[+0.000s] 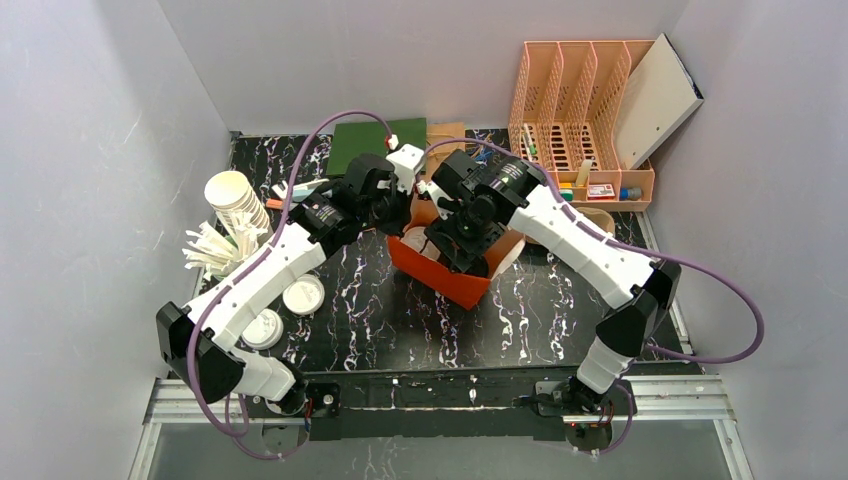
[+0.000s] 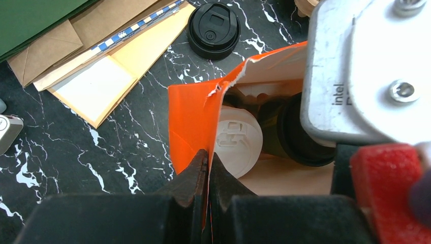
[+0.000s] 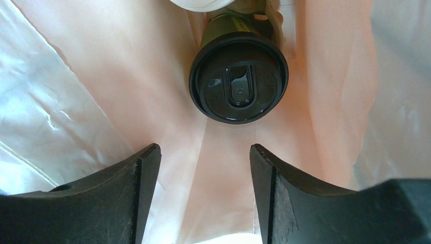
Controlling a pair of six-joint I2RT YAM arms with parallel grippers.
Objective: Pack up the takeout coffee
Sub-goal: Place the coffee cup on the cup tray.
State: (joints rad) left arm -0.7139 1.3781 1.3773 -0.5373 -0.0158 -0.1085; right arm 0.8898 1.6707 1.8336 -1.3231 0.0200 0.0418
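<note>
My left claw [image 2: 207, 165] is pinched together on the torn rim of the orange bag [image 2: 187, 117], which stands on the desk [image 2: 127, 147]. Inside the bag, a white-lidded cup [image 2: 237, 138] sits just beside the takeout coffee [image 3: 239, 84], whose black lid faces me. My right claw [image 3: 203, 168] hangs inside the bag near the coffee, fingers apart and clear of it.

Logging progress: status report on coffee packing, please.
Left gripper shut on orange bag rim. Right gripper open. Takeout coffee inside bag, white-lidded cup beside.
</note>
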